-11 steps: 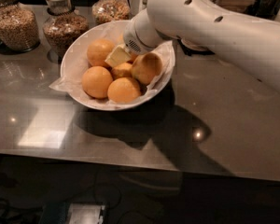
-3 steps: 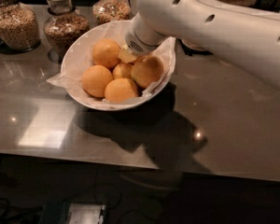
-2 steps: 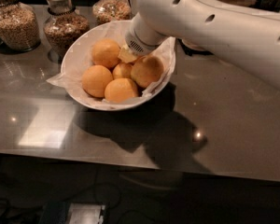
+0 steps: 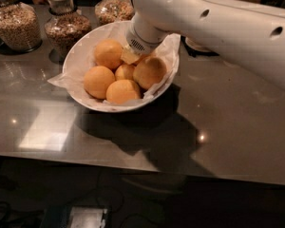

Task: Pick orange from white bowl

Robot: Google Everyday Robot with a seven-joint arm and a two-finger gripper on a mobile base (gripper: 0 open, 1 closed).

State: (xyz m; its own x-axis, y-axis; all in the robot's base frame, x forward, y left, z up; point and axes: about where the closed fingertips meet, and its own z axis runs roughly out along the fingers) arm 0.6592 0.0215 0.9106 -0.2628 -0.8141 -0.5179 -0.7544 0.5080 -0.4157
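Note:
The large white bowl (image 4: 77, 56) with a crinkled paper liner stands on the grey counter at upper centre. It holds several oranges: one at the back left (image 4: 108, 53), one at the left (image 4: 99, 81), one at the front (image 4: 123, 91), one at the right (image 4: 149, 71) and a smaller one in the middle (image 4: 125, 71). My white arm reaches in from the upper right. My gripper (image 4: 130, 56) is down inside the bowl, between the back-left and right oranges, and its tip is mostly hidden by the wrist.
Three glass jars of grains and nuts stand behind the bowl: left (image 4: 19, 25), middle (image 4: 64, 25), back (image 4: 115, 6). A dark object (image 4: 194, 45) sits behind the arm at the right. The counter's front edge runs across the lower frame.
Since the earliest frame the gripper has shifted slightly further in among the oranges. Over the last second my forearm shifted slightly left and up.

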